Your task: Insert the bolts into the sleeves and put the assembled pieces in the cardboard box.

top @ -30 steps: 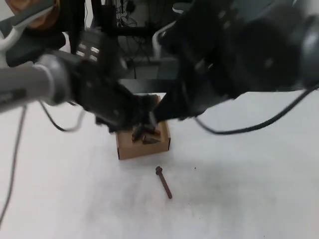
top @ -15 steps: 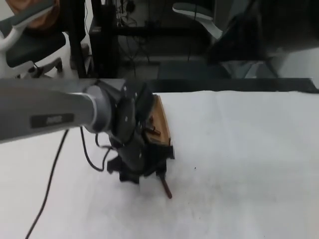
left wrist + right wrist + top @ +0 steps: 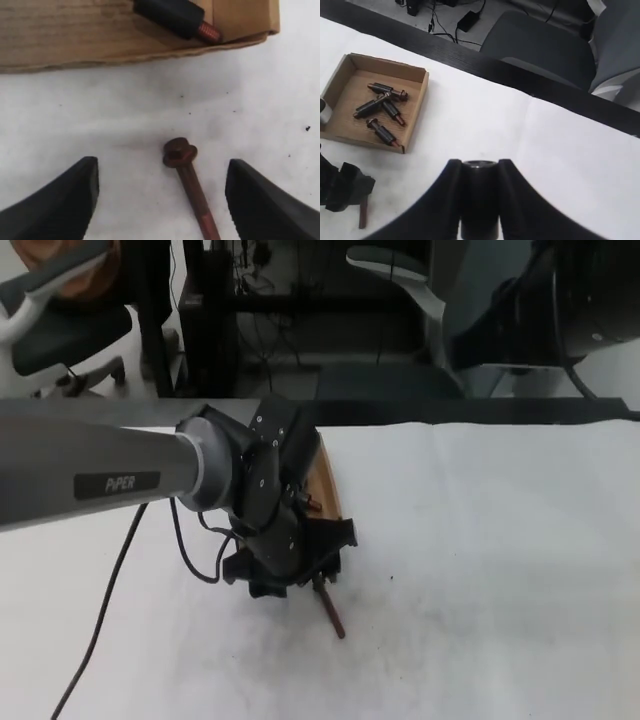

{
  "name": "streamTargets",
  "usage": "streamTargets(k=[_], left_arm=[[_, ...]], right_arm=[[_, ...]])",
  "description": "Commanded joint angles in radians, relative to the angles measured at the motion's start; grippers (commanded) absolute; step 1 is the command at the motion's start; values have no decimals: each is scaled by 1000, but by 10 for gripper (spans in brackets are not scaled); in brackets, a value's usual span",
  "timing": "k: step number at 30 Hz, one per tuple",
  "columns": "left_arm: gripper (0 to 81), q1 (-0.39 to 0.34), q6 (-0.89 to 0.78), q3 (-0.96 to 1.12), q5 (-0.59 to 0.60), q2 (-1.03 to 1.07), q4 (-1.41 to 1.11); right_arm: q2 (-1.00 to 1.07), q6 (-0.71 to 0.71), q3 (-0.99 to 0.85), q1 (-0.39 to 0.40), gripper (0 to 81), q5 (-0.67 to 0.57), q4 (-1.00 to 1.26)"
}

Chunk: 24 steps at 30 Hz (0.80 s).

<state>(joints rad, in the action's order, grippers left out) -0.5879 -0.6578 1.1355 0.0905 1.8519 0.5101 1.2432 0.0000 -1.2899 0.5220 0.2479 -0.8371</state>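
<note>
Left pincer (image 3: 161, 172) spread around bolt (image 3: 192, 195), right pincer (image 3: 479, 172) clamping sleeve (image 3: 479, 202), cardboard box (image 3: 417, 107) holding four assembled pieces (image 3: 383, 133)

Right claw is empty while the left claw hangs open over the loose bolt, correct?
Not empty: the right claw is shut on a black sleeve, as the right wrist view shows. The left claw does hang open over the loose bolt.

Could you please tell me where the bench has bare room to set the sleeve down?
Bare: the wide bench to the right of the cardboard box and bolt, plus the near strip in front of the bolt. Crowded: around the bolt, where the left gripper stands open astride it, close by the box holding four assembled pieces.
</note>
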Motion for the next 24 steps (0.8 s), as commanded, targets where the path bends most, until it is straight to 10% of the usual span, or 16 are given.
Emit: streamTargets(k=[1, 8, 24], left_arm=[[659, -4, -32, 12, -30, -7, -6], [538, -4, -54, 12, -38, -7, -21], [539, -19, -25, 47, 33, 54, -48]], right_arm=[[-20, -8, -5, -5, 6, -42, 34], [-23, -8, -5, -5, 6, -64, 42], [-41, 0, -5, -5, 6, -112, 49]])
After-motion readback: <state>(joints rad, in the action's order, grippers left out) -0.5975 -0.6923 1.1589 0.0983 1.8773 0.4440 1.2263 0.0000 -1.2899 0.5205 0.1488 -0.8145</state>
